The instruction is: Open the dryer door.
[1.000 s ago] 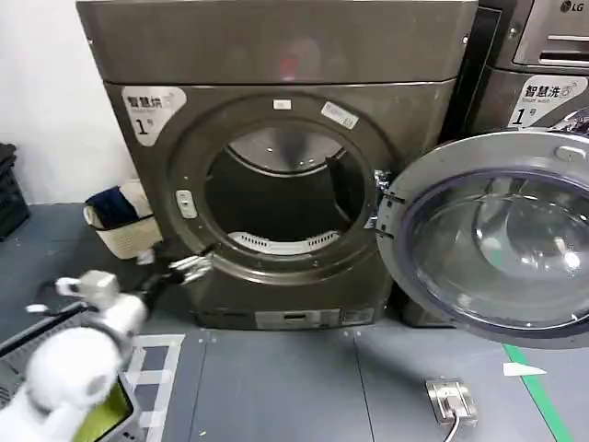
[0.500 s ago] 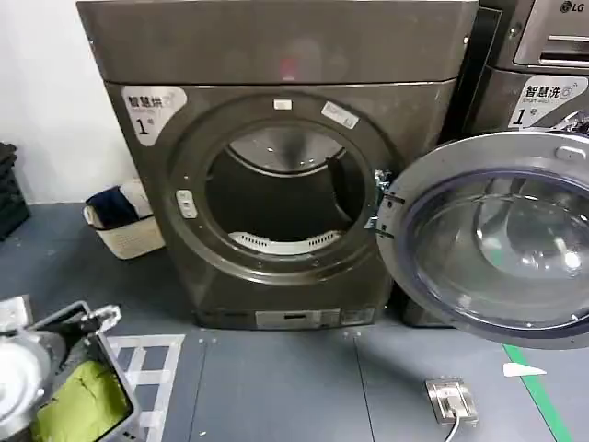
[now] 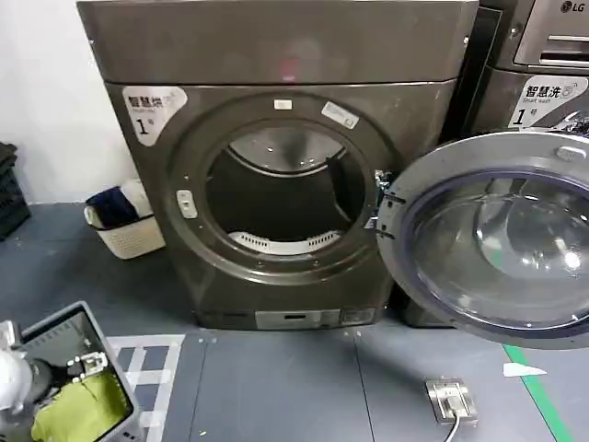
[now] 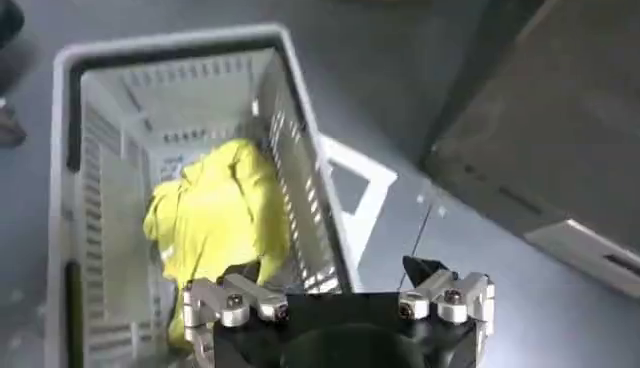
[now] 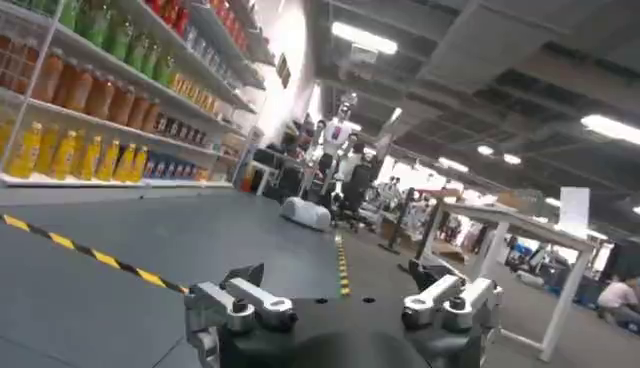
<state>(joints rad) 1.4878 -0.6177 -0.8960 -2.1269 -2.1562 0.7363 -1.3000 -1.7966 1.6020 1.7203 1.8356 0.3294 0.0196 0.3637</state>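
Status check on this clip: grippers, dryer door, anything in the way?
Left gripper open, empty, above grey basket holding yellow cloth. Right gripper open, empty, parked facing the room. Dryer door swung wide open. Nothing blocking the drum opening.

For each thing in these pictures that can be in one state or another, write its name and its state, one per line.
dryer door: swung fully open to the right, hinged at the drum opening's right edge.
dryer drum: exposed, looks empty.
grey basket: on the floor, holding a yellow cloth.
wicker basket: beside the dryer, holding laundry.
left gripper: open, above the grey basket's edge, holding nothing.
right gripper: open, holding nothing.
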